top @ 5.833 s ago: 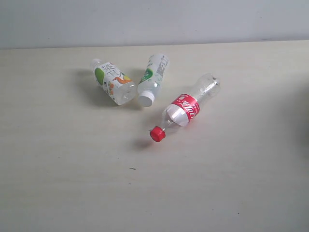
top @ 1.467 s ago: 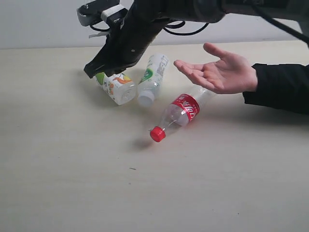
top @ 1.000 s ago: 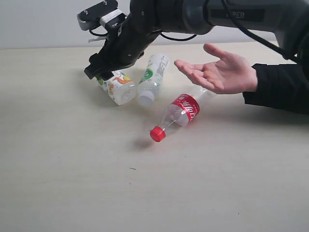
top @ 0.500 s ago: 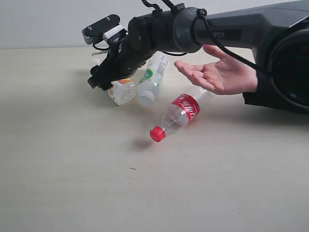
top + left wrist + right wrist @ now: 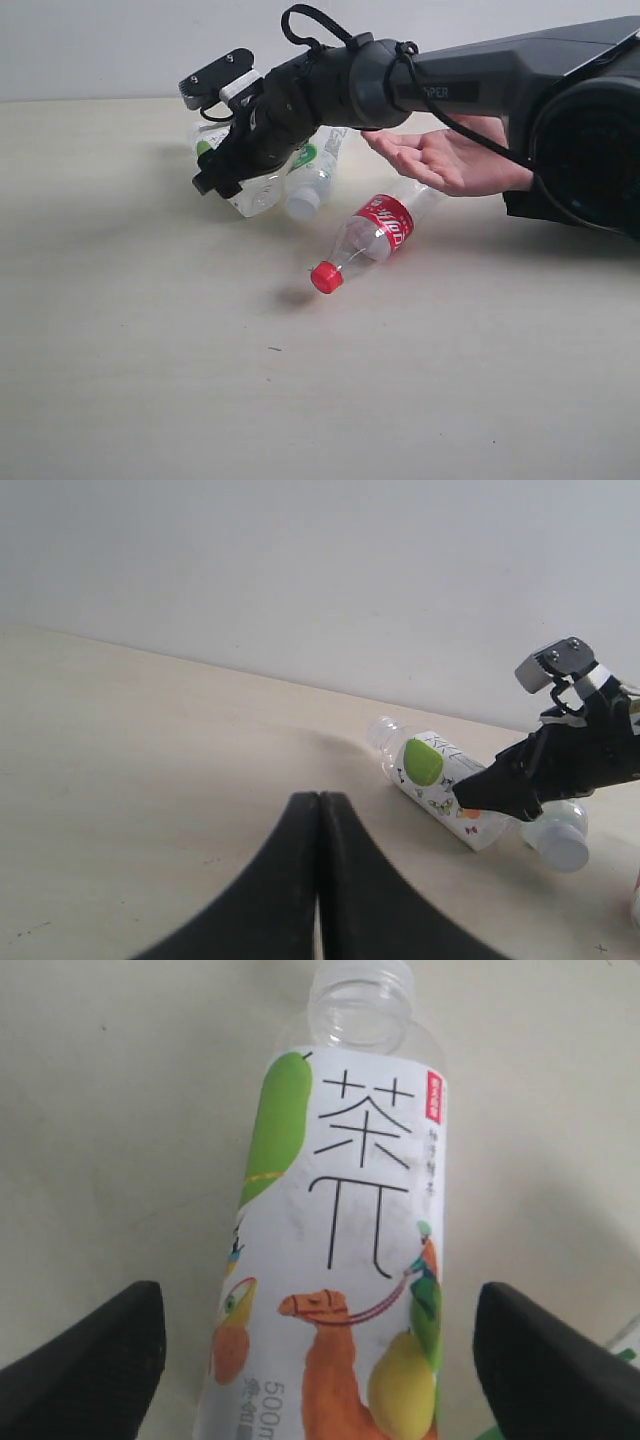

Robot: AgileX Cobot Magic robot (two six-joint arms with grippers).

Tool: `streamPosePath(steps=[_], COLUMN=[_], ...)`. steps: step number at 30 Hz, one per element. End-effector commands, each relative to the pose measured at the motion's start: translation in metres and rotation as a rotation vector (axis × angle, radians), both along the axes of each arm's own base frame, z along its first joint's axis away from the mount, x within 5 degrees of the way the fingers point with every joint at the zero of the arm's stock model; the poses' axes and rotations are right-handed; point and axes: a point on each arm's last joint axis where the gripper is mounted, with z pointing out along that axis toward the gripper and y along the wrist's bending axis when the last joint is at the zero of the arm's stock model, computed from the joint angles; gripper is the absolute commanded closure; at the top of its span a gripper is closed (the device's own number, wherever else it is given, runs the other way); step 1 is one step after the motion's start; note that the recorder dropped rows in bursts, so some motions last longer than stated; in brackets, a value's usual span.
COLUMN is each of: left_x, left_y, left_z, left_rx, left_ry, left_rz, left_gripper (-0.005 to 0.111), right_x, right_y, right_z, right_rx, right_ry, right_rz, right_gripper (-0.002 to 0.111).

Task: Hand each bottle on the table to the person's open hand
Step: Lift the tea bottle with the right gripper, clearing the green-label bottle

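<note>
**Exterior view**
- Right claw [image 5: 222, 180]: reaches in from the right and comes down over the tea bottle [image 5: 256, 193]. Contact cannot be told from here.
- Tea bottle: lies on its side on the table [image 5: 150, 380].
- White-capped bottle [image 5: 308, 185]: also lying down, just beside the tea bottle.
- Red-label bottle [image 5: 378, 228]: on its side nearer the front, apart from the other two.
- Open hand [image 5: 440, 160]: palm up above the table, behind the arm. It looks placed to receive whatever is lifted.

**Left wrist view**
- Left claw [image 5: 318, 870]: tips pressed together, nothing in them. It sits high and well away from the bottles, probably parked clear of the other arm.
- Also visible: the tea bottle [image 5: 432, 780], with the right claw [image 5: 497, 792] at its far end.

**Right wrist view**
- Right claw [image 5: 320, 1360]: spread wide, one finger [image 5: 95, 1355] on each side of the tea bottle [image 5: 345, 1250].
- Bare table shows in both gaps, so nothing is pinched yet.
- The claw straddles the labelled middle, which seems chosen so that closing grips the widest, firmest part.
</note>
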Motion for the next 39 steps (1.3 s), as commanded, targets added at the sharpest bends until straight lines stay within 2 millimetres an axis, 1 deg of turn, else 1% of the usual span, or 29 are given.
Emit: streamPosePath(steps=[1, 4, 12, 22, 26, 28, 30, 33, 37, 39], left_x=[0.0, 0.0, 0.0, 0.0, 0.0, 0.0, 0.0, 0.0, 0.0, 0.0], left_y=[0.0, 0.0, 0.0, 0.0, 0.0, 0.0, 0.0, 0.0, 0.0, 0.0], left_z=[0.001, 0.001, 0.001, 0.001, 0.001, 0.001, 0.001, 0.001, 0.001, 0.001], left_rx=[-0.009, -0.009, -0.009, -0.009, -0.009, -0.009, -0.009, -0.009, -0.009, -0.009], left_ry=[-0.008, -0.008, -0.008, -0.008, -0.008, -0.008, -0.008, -0.008, -0.008, -0.008], left_rz=[-0.005, -0.005, -0.005, -0.005, -0.005, -0.005, -0.005, -0.005, -0.005, -0.005], left_gripper=[0.107, 0.107, 0.107, 0.107, 0.107, 0.107, 0.107, 0.107, 0.107, 0.107], right_x=[0.002, 0.002, 0.002, 0.003, 0.003, 0.003, 0.003, 0.004, 0.004, 0.004], right_y=[0.002, 0.002, 0.003, 0.003, 0.003, 0.003, 0.004, 0.004, 0.004, 0.004], right_z=[0.005, 0.004, -0.009, -0.019, -0.028, -0.028, -0.028, -0.027, -0.027, -0.027], right_rx=[0.02, 0.021, 0.011, 0.017, 0.015, 0.016, 0.022, 0.03, 0.03, 0.03], right_ry=[-0.023, -0.019, -0.002, 0.009, 0.026, 0.025, 0.018, 0.01, 0.01, 0.01], right_rz=[-0.003, -0.007, -0.008, -0.021, -0.032, -0.032, -0.031, -0.031, -0.031, -0.031], right_gripper=[0.028, 0.028, 0.028, 0.028, 0.029, 0.033, 0.04, 0.054, 0.068, 0.079])
